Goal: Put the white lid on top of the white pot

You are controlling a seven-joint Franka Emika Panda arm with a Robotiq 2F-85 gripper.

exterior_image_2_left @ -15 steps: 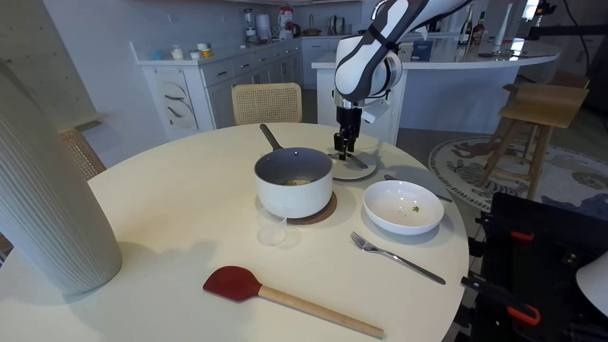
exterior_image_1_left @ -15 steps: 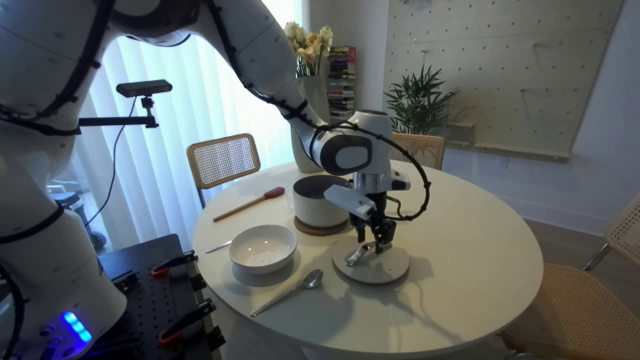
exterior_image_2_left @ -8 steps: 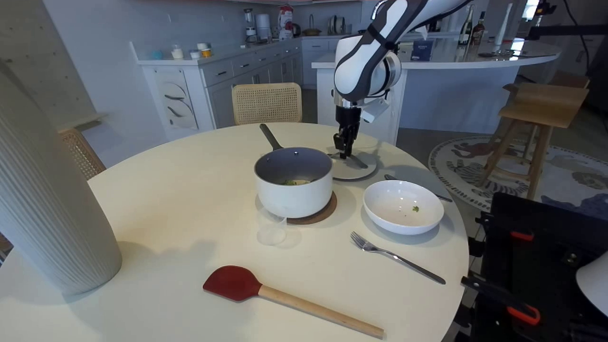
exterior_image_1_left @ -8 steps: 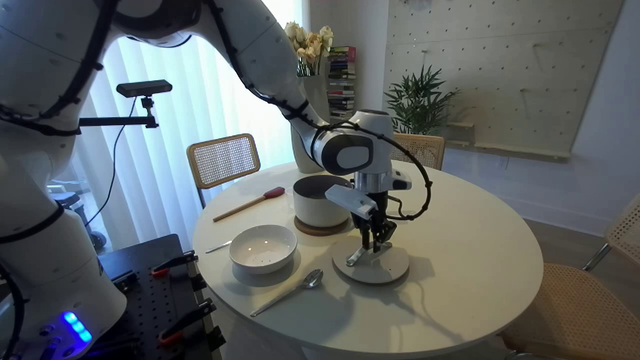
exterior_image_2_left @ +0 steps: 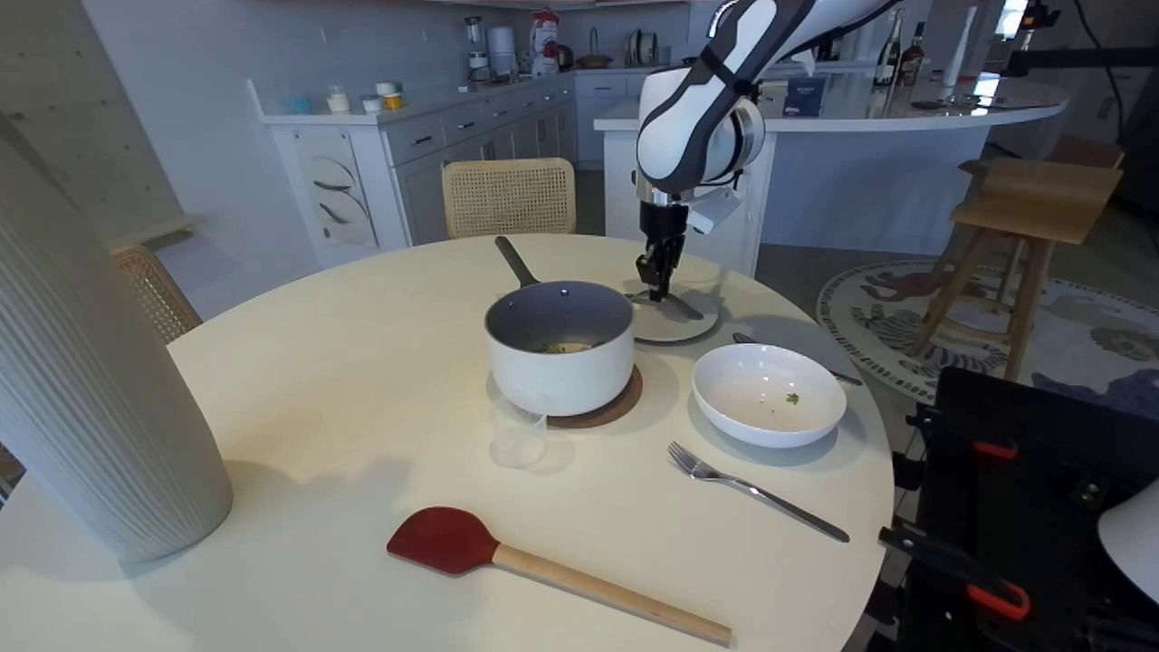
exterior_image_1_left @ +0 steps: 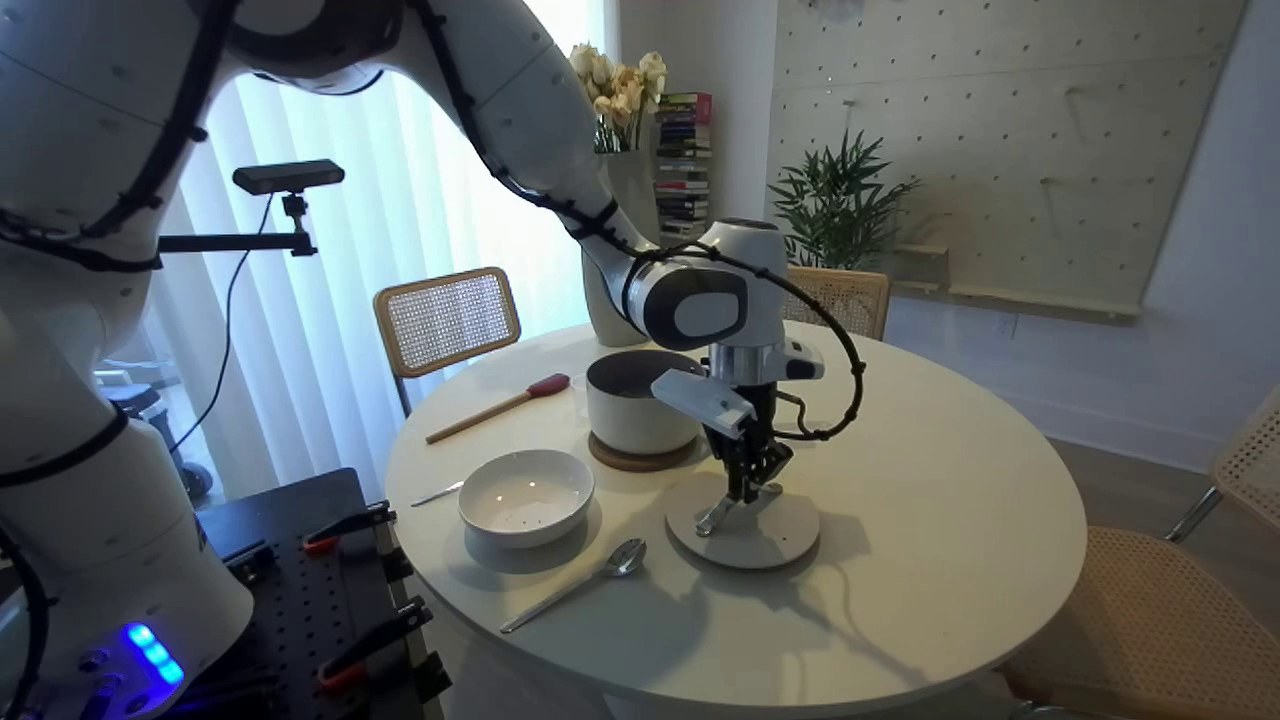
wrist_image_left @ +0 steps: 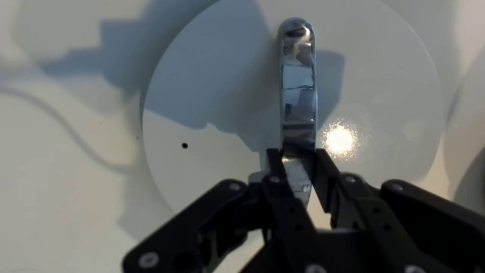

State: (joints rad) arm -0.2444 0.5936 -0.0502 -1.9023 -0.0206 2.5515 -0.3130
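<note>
The white lid (exterior_image_1_left: 765, 540) lies flat on the table, its dark edge visible in an exterior view. Its silvery strap handle (wrist_image_left: 297, 76) arches over the middle. In the wrist view my gripper (wrist_image_left: 297, 155) has one finger against either side of that handle, shut on it partway along its length. From outside, the gripper (exterior_image_2_left: 658, 294) points down onto the lid with the fingertips at the handle. The white pot (exterior_image_2_left: 561, 376) stands beside the lid, uncovered, with some greenish food in its dark inside and its straight handle (exterior_image_2_left: 516, 261) pointing away from the camera.
Under the pot is a brown cork mat (exterior_image_2_left: 625, 398). A clear glass (exterior_image_2_left: 518, 444) stands close to the pot. Around them are a white bowl (exterior_image_1_left: 527, 497), a spoon (exterior_image_1_left: 600, 580), a fork (exterior_image_2_left: 756, 493), a red spatula (exterior_image_2_left: 444, 541) and a tall vase (exterior_image_2_left: 118, 407).
My fingers have come together from a wide gap onto the lid's handle. The lid has shifted very slightly; the arm has hardly moved.
</note>
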